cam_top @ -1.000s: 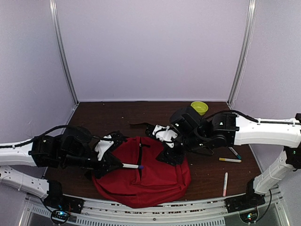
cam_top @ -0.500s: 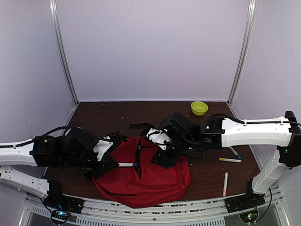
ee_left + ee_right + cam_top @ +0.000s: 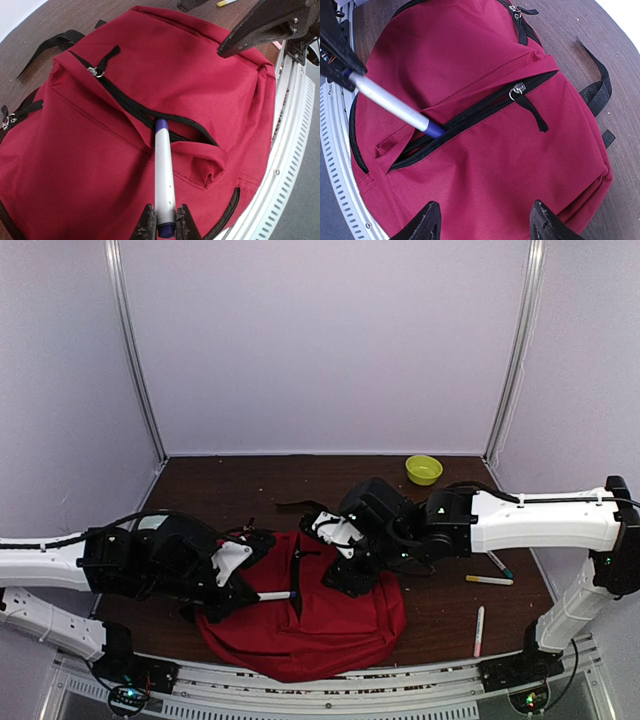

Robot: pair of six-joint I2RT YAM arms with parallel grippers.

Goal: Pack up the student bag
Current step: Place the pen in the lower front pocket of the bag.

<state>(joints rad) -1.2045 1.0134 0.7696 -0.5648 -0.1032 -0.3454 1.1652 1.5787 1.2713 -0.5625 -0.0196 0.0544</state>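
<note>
Railing (image 3: pixel 400 702) of perforated metal runs along the near edge of the table (image 3: pixel 230 490). Just behind it we see the student bag (image 3: pixel 320 625), a red backpack lying flat on the dark wood between the two arms with its front pocket facing up.

The left end effector (image 3: pixel 252 595) reaches over the bag from the left, its fingers pinching the back end of a marker (image 3: pixel 275 595) with a white barrel and a blue cap. The marker points across the bag, and its blue end sits right at the black zipper (image 3: pixel 127 106) of the front pocket, which gapes partly open. We cannot tell whether the tip is past the lip of the opening. The zipper pull (image 3: pixel 517 91) lies at the closed end of the slit, well apart from the marker.

The right end effector (image 3: pixel 350 575) hangs over the far right part of the bag, fingers spread wide and gripping nothing.

On bare table to the right of the bag, a pink marker (image 3: pixel 479 630) lies nearest us. A yellow-capped marker (image 3: pixel 489 580) lies farther back, and a third marker (image 3: pixel 499 565) sits just beside the right arm. Beyond the bag a black strap (image 3: pixel 300 505) trails onto the wood. A yellow-green bowl (image 3: pixel 424 469) stands near the far right corner.
</note>
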